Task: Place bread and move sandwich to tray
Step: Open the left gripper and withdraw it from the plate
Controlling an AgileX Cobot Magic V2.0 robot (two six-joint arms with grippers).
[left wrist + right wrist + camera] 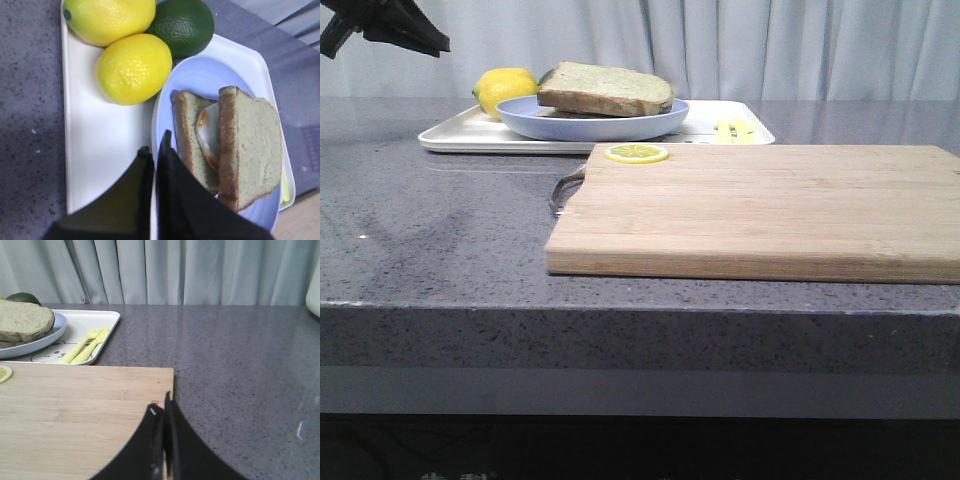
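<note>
On the far left of the table (440,240) the tray (455,133) lay with two lemons (134,68) and a dark green avocado (183,26) crowded at its left end. Beside them, on the tray, sat the plate (590,122) with the sandwich (606,89): two bread slices, the egg (209,134) showing between them, and the top bread (252,145) resting thick and brown-crusted over it. The left gripper (154,142) hung above the plate's rim, its jaws pressed together and holding nothing. At the tray's right end lay a yellow fork and knife (85,345) (over a little cartoon print). Nearer, the board (760,210) stretched to the right, a lemon slice (637,153) at its far left corner. The right gripper (161,407) hovered over the board's right edge, jaws closed, empty.
</note>
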